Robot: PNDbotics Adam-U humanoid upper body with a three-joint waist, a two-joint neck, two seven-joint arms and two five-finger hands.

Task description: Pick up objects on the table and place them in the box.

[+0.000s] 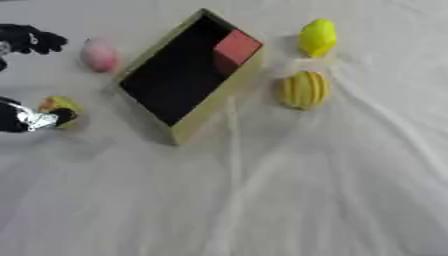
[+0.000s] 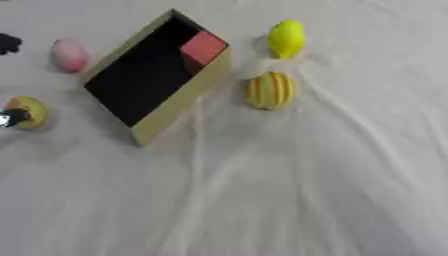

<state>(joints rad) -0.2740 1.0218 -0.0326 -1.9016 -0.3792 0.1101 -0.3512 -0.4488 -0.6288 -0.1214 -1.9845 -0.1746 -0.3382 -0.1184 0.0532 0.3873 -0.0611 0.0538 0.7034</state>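
My left hand [image 1: 31,119] comes in at the left edge of the counter [image 1: 289,200], which is draped in a wrinkled white cloth, and its black and silver fingertips [image 1: 61,117] touch a small yellowish object [image 1: 59,106] with a hint of orange; whether they are curled round that object or only laid against it I cannot tell. Higher on the same edge another dark part of my left hand or arm [image 1: 31,39] shows, well clear of everything on the cloth. Just beside that dark part, toward the box, lies a pink rounded object [image 1: 100,55], close to the upper left wall of the box without touching it as far as I can see. The box [image 1: 184,131] sits askew, a shallow tan tray with a black inside, and a red block [image 1: 236,46] rests in its far corner. To the right of the box, near its far end, a bright yellow lemon-like object [image 1: 317,37] lies on the cloth, and just below it, nearer me, a yellow ribbed object [image 1: 303,89] with darker stripes sits apart from the box wall. My right hand appears in neither view
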